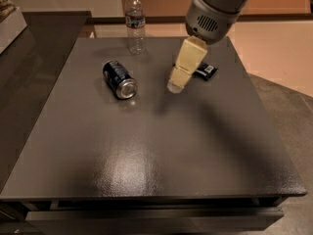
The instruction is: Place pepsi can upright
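Note:
The pepsi can [119,79] lies on its side on the dark grey table [146,146], left of the middle, its silver end facing the front right. My gripper [177,84], with cream-coloured fingers, hangs from the grey arm at the upper right and hovers above the table to the right of the can, apart from it and holding nothing.
A clear plastic water bottle [135,21] stands upright at the table's far edge behind the can. A flat dark blue snack packet [206,70] lies behind the gripper, partly hidden by it. A dark counter runs along the left.

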Controlling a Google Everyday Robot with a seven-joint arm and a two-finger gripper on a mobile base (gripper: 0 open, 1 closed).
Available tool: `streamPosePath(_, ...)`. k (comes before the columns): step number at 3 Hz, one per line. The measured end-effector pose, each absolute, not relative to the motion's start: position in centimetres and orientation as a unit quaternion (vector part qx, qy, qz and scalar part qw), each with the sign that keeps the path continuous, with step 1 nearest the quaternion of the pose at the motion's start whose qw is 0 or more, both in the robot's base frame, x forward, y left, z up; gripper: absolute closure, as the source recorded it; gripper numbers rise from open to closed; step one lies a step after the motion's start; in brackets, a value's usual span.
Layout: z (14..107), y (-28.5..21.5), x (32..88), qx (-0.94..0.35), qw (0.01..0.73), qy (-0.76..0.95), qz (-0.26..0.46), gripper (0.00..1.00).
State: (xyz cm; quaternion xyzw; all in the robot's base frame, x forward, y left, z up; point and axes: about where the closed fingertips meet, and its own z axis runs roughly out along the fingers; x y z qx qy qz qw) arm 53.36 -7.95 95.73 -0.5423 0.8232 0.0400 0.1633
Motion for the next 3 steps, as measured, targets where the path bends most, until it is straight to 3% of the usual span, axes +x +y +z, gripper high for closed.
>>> streamPosePath(3,92.1,2.9,59.2,-0.482,0.114,0.865,0.079,0.0)
